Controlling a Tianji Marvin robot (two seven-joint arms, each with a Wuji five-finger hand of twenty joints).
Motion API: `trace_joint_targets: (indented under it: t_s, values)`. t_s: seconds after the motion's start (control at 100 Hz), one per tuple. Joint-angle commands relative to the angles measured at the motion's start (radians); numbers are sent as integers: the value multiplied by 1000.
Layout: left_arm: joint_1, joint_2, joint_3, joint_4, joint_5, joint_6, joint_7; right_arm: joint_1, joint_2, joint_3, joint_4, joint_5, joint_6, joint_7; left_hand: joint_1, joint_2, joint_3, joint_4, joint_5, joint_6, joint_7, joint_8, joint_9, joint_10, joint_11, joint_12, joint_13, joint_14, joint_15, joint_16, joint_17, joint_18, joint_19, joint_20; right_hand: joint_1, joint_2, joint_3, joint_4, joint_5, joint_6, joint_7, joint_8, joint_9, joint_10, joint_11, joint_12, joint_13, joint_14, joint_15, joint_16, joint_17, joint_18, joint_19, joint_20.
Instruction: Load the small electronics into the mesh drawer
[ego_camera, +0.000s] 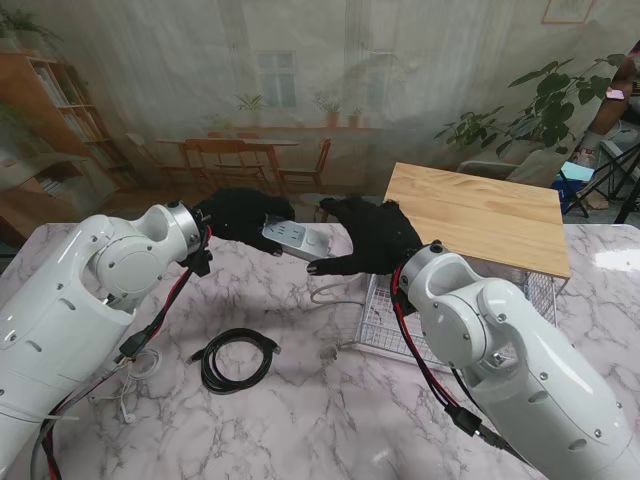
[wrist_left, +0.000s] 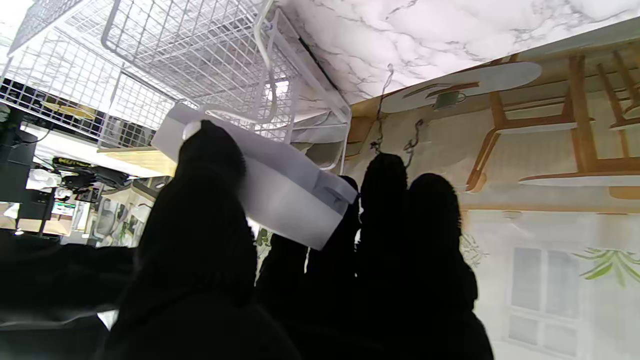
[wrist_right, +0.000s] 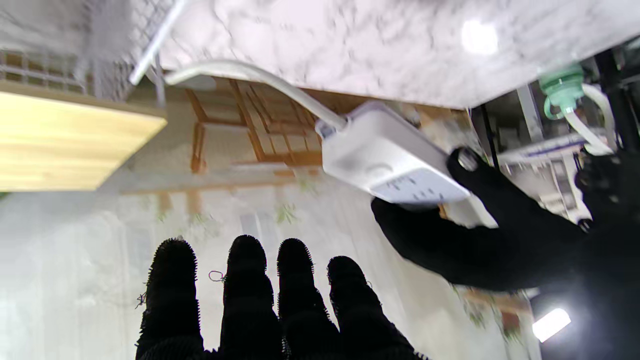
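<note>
The left robot hand (ego_camera: 240, 215), gloved in fuzzy black knit, is closed around one end of a white power strip (ego_camera: 296, 240). In the left wrist view the thumb (wrist_left: 212, 165) presses on the strip's smooth, flat plastic face while the other fingers curl under it. The power strip is a long rectangular block with rounded corners and small grey markings on its face, held up off the surface and tilted. A thick white cord (wrist_right: 260, 80) leaves its far end and arcs down toward the marble.

The right robot hand (ego_camera: 372, 238), in the same black glove, holds nothing; its fingers (wrist_right: 247, 290) are straight and slightly apart, and in the stand view it hangs just beside the strip's free end, though I cannot tell whether it touches.

Beneath and to the right of both hands stands the mesh drawer (ego_camera: 375, 320), a white wire basket of fine square grid with a rounded wire rim, pulled out from under a pale, smooth wooden top (ego_camera: 480, 215). The surface (ego_camera: 320, 420) is glossy white marble with grey veins. Nearer to me on the left lies a black cable (ego_camera: 236, 358), coiled into a loose ring.
</note>
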Motion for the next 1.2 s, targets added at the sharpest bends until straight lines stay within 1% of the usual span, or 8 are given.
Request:
trace_joint_targets:
  t_s: [0.0,0.34,0.58,0.82,0.92,0.98,1.08,1.19]
  values:
    - [-4,-8,5,-17,-4,-12,-9,25,11,-4,20,12,8,-9,217,118,193,82,135,-205,254,101,127,-94,105,30,18,52,39,20,13,-38,30,24,-60,-42,26,-26,-53,24,-41,10,-42,19,-36,-16,-39,14,-95,-22,-37,-3,-40,-10]
    - [6,-9,-5,-31,-9,-43,4,151,16,-119,102,64,112,65,210,105,203,84,153,-212,273,98,141,-97,111,35,34,52,52,30,31,-43,42,30,-34,-154,92,-44,-61,-2,-31,85,-94,20,-40,-18,-54,51,-101,-28,-49,83,-108,-36]
    - [6,-10,-1,-28,-13,-57,13,276,3,-268,196,159,230,59,200,96,215,86,163,-214,280,85,154,-98,111,33,50,51,56,33,53,-47,47,32,43,-209,95,-34,27,-26,225,282,-105,13,-143,-64,-89,79,-113,-51,-109,160,-142,-121]
    - [12,-9,-5,-32,-10,-58,12,338,-29,-352,263,259,288,-21,194,94,223,85,162,-215,285,80,154,-98,110,34,56,50,56,35,61,-48,47,33,361,-166,-65,39,220,-207,670,546,-101,9,19,6,-48,71,-76,-29,-121,183,-73,-238]
    - [18,-8,-11,-32,-7,-60,13,338,-41,-358,270,273,293,-58,193,95,227,84,160,-214,285,78,153,-96,110,35,56,50,56,36,61,-46,47,33,541,-70,-186,70,332,-288,854,608,-67,-1,169,72,4,59,-31,17,-113,182,-51,-245]
    - [21,-8,-14,-30,-5,-62,13,333,-43,-354,267,269,286,-67,193,96,228,83,159,-213,286,78,152,-96,110,36,56,50,56,36,61,-46,47,33,646,-56,-246,66,371,-349,985,556,-20,-11,206,116,37,50,-2,44,-111,181,-48,-246]
    - [23,-8,-18,-25,1,-64,15,321,-41,-340,253,264,274,-68,192,98,230,82,156,-213,286,77,150,-94,110,37,55,50,56,38,59,-46,47,34,624,-102,40,0,432,-407,1131,546,61,-32,267,208,109,31,75,109,-98,171,-43,-242]
    - [24,-8,-19,-19,5,-61,20,311,-31,-320,230,250,255,-43,191,99,231,80,151,-209,285,77,147,-92,109,39,53,50,56,39,58,-47,47,34,608,-114,173,-17,478,-368,1183,579,145,-62,327,290,176,10,175,173,-89,162,-40,-238]
